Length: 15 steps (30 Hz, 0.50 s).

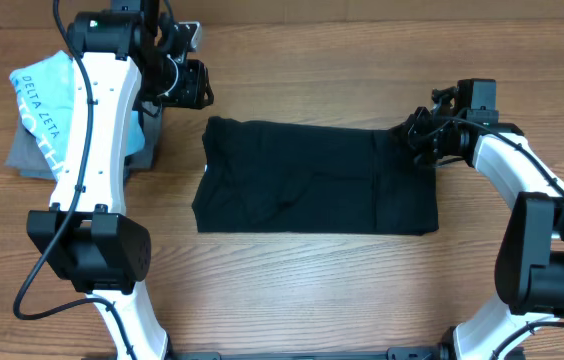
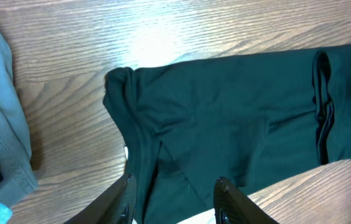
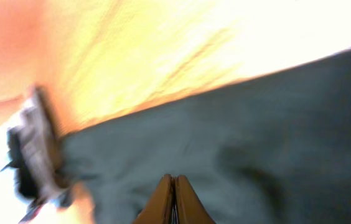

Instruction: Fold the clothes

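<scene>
A wood-grain tabletop (image 1: 312,290) carries everything, and the biggest thing on it is the black garment (image 1: 302,185). It lies flat near the middle, folded into a wide rectangle with its long side running left to right. It is plain and unprinted, with soft creases across its middle and one upright fold line toward its right end. In the left wrist view a small white sliver (image 2: 126,152) shows at its left edge, too small to read. The white left arm (image 1: 97,130) reaches up the left side, and the right arm (image 1: 522,170) bends in from the right. At the back left corner a light blue shirt (image 1: 42,90) bears white lettering that reads "DELTA ZETA"; more letters below it are cut off by the arm and cannot be read. The shirt lies on top of a grey folded pile (image 1: 24,158). The left pincer (image 2: 175,183) is released, its two dark fingers spread apart, hanging above the garment's left end. The right pincer (image 3: 174,183) is clenched, fingers pressed together over the garment's upper right corner. That view is too blurred to tell whether any cloth is caught between them.
</scene>
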Motion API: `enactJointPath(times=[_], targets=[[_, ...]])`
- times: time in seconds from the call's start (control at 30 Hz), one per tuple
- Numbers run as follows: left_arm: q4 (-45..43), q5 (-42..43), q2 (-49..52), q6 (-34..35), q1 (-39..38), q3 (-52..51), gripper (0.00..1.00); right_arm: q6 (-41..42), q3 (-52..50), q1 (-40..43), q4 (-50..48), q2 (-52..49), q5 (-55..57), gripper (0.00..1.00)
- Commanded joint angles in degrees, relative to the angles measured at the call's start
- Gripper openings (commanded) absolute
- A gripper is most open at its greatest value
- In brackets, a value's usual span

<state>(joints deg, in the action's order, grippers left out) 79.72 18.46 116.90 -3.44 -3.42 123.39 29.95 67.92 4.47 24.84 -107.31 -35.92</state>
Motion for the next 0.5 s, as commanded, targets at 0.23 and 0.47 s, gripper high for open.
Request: enactJointPath(times=[0.23,0.47], targets=[[0.02,0.39,-1.31,-1.86,-0.35,1.11,0.57,-26.93,1.57,15.63,19.45,2.19,-7.85,0.58],[9.94,-6.95,-1.92,-2.80,0.02,1.33,1.00,-29.57,-1.07,19.19,24.15,0.92,6.40,0.81]])
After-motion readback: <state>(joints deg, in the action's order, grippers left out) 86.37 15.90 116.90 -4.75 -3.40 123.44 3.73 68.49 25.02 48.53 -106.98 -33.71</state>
